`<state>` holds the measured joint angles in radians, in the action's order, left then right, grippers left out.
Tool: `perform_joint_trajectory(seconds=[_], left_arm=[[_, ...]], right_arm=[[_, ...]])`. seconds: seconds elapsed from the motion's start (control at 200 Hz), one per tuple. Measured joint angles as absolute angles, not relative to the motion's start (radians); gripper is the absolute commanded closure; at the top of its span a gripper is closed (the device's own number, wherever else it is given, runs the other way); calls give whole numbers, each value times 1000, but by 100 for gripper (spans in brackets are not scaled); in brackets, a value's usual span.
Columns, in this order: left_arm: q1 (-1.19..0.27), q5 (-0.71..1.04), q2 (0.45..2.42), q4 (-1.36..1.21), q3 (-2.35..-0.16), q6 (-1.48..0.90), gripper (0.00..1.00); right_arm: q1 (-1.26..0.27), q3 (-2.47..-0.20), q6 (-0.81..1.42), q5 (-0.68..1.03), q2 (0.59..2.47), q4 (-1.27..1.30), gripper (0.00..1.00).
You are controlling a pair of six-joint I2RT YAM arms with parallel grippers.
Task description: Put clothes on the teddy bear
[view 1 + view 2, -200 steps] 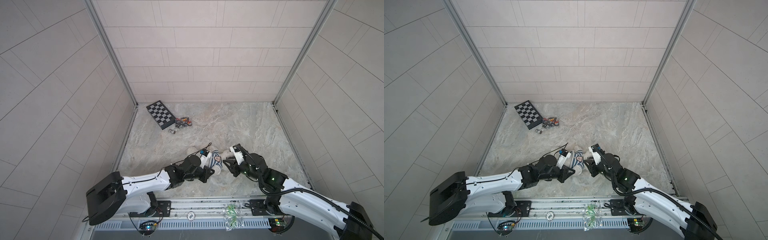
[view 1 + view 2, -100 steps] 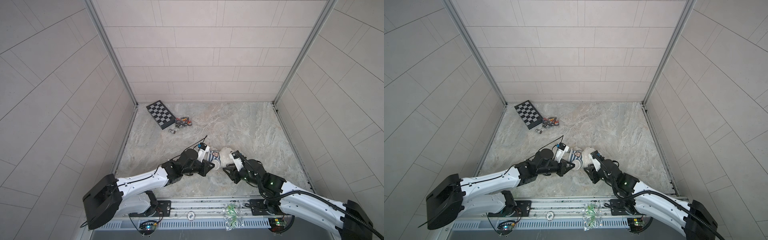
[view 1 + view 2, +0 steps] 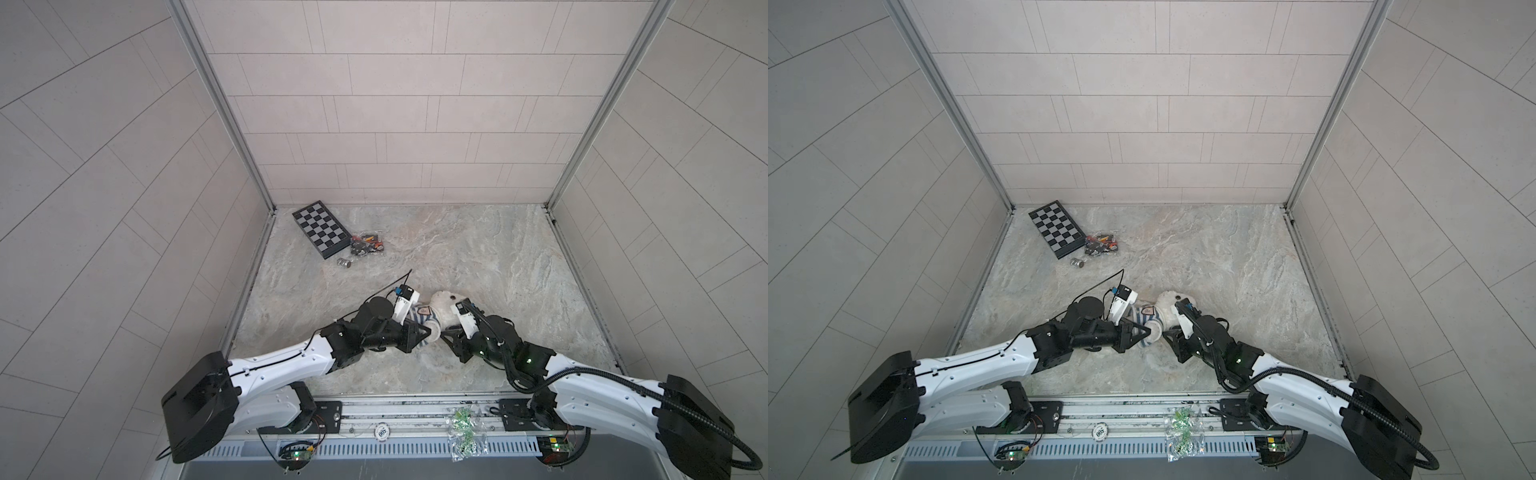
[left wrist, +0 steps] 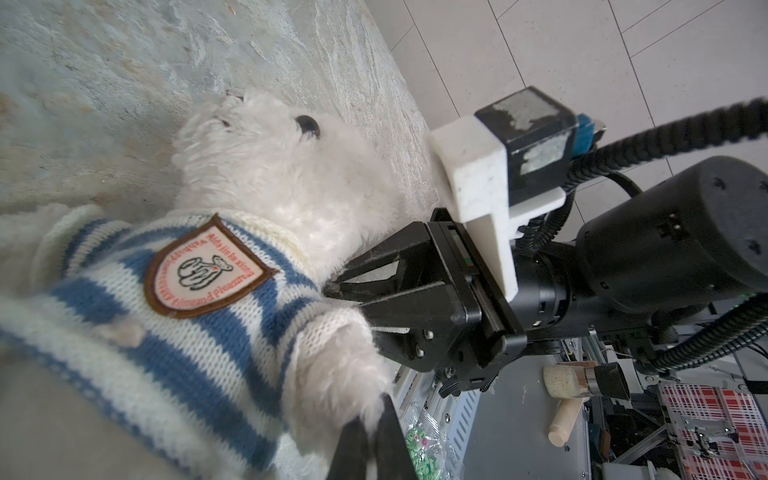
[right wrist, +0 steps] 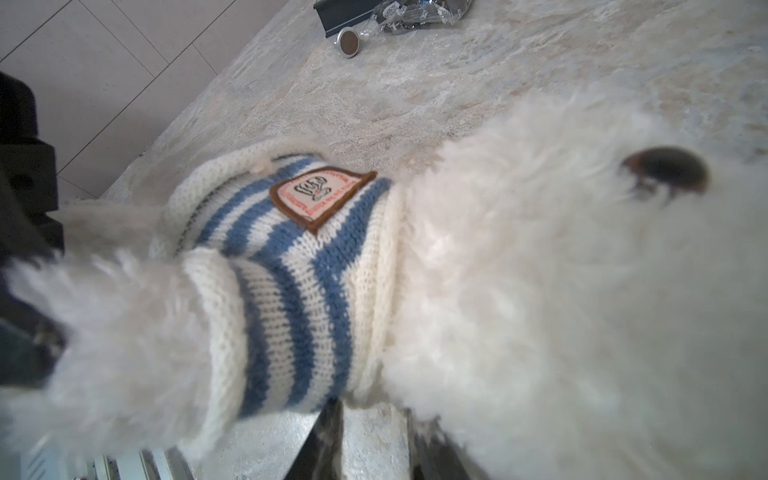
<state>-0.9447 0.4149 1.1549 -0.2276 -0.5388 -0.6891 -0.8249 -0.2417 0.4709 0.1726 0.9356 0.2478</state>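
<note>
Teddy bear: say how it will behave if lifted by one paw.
Likely floppy: the teddy bear is soft plush lying limp on the table. Probably light and hardly fragile, being all fluff. Its fur should not slip, though the knit shirt may ride up.

Overhead stereo; wrists close on bear point(image 4: 270, 174)

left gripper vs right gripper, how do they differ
The left gripper is shut; the right gripper has jaws apart. The left gripper pinches the fluffy white teddy bear by a paw; the right gripper sits at the sleeve of the blue-and-white striped knit shirt. Both work one arm.
</note>
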Motion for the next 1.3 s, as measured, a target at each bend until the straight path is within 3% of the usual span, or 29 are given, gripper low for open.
perform_joint_trajectory(seconds=[0.355, 0.586, 0.861, 1.297], left_arm=[[-945, 428, 1155, -237, -539, -693, 100], [-945, 435, 1154, -248, -539, -700, 100], [-945, 453, 1153, -256, -539, -698, 100], [-944, 449, 1120, -215, -539, -669, 100]], right_arm=[[-825, -260, 470, 174, 1015, 315, 86], [-825, -265, 471, 180, 1033, 344, 80], [-825, -265, 466, 184, 1043, 358, 100], [-807, -265, 461, 126, 1003, 302, 100]])
